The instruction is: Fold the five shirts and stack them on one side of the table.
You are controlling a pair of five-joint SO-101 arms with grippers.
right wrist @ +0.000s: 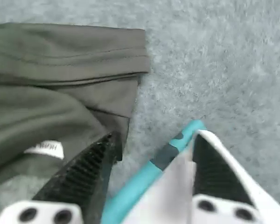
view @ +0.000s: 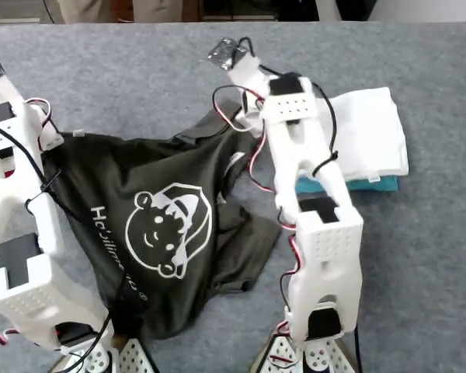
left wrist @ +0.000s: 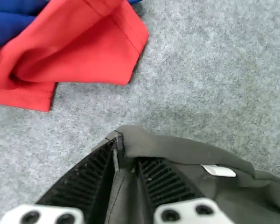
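The grey worktop [view: 140,70] carries a dark printed shirt [view: 163,225], crumpled between the arms, and a folded white-and-teal stack [view: 369,136] at its right side. A red shirt [left wrist: 79,51] lies bunched near the left gripper [left wrist: 126,151], whose jaws pinch the dark shirt's edge. The right gripper [right wrist: 154,140] has its jaws spread wide, apparently holding nothing.

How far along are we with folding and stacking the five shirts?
Done: folded white shirt stacked on a teal shirt. In hand: the dark printed shirt, unfolded, pinched by the left gripper. Remaining: that fold, plus loose red cloth and blue cloth.
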